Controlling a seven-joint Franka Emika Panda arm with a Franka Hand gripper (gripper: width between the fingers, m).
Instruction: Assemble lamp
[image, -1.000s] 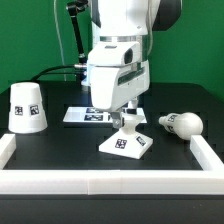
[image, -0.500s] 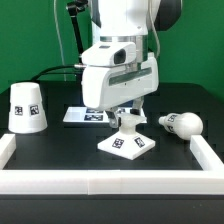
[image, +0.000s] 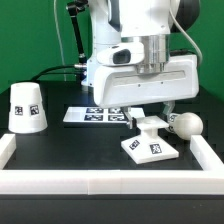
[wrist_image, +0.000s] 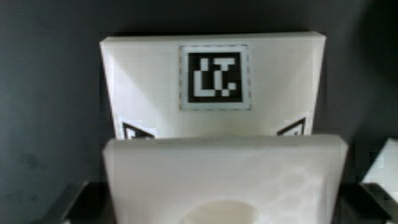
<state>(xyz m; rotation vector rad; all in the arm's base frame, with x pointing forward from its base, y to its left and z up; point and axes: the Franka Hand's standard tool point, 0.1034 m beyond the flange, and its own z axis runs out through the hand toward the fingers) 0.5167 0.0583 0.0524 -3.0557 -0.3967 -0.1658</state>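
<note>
Step in hand looks like positioning the base block (image: 153, 148), flat on the table at the exterior view's right, near side. Gripper (image: 150, 118) sits low over its socket post; jaw opening and hold cannot be told. Next likely fetch: the bulb (image: 184, 125), lying just right of the base and crowding it. Shade (image: 27, 107) stands well apart, left. Marker board (image: 92, 115) lies behind.

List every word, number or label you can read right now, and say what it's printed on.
No readable words, numbers or brand names in either view.
On the base block: a black-and-white square tag, a pattern rather than lettering.
On the shade: square tags, pattern only.
On the marker board: square tags, too small to make out.
</note>
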